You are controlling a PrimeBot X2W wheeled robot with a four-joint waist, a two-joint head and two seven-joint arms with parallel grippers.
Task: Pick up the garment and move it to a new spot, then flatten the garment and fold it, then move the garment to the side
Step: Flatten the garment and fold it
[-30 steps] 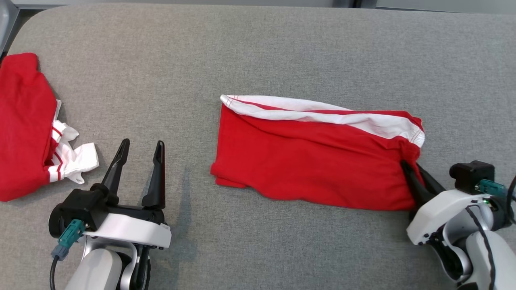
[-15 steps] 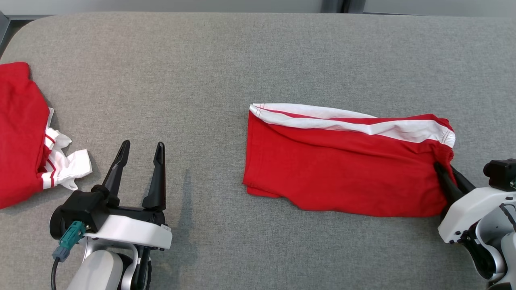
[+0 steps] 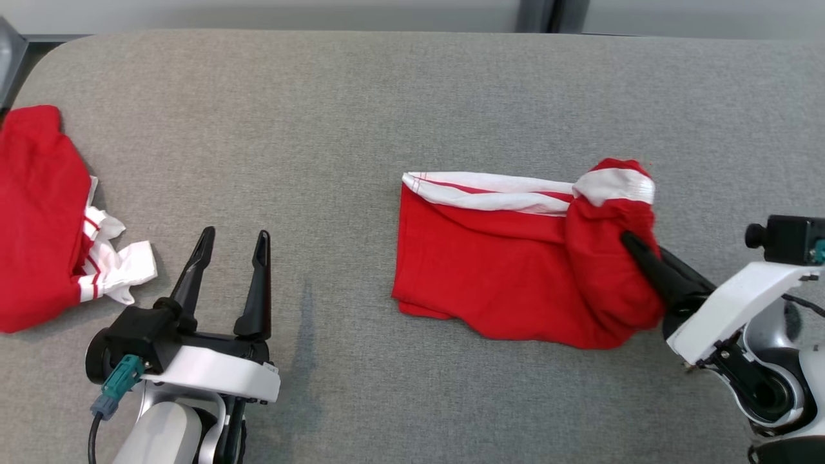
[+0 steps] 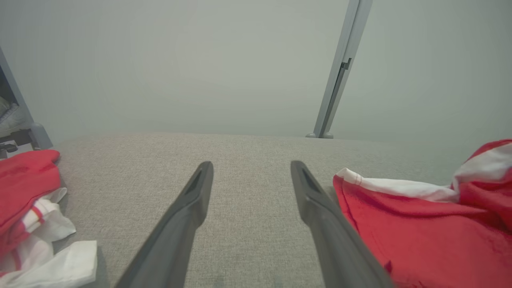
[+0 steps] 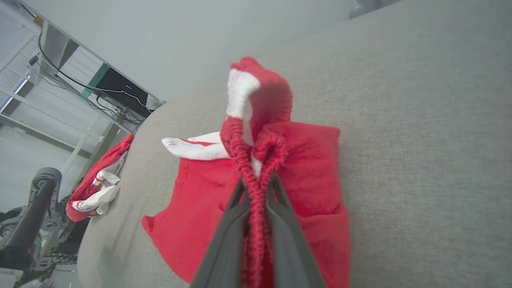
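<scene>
The garment (image 3: 490, 264) is a red pair of shorts with a white stripe, lying folded on the grey table (image 3: 387, 96) right of centre. Its right end is lifted and bunched up. My right gripper (image 3: 628, 241) is shut on the gathered red waistband at that end; the right wrist view shows the garment (image 5: 256, 188) pinched between the two fingers (image 5: 224, 244). My left gripper (image 3: 233, 237) stands open at the lower left, nothing between its fingers (image 4: 192, 200), well left of the garment (image 4: 420, 232).
A second red and white garment (image 3: 45, 212) lies crumpled at the table's left edge, also in the left wrist view (image 4: 28, 200). Bare grey table surface stretches between the two garments and along the far side. A wall and a metal post (image 4: 340, 68) stand beyond the table.
My right gripper has risen and moved left with the garment's right end, which now stands bunched over the rest. The camera shifted. The left gripper stays as it was.
</scene>
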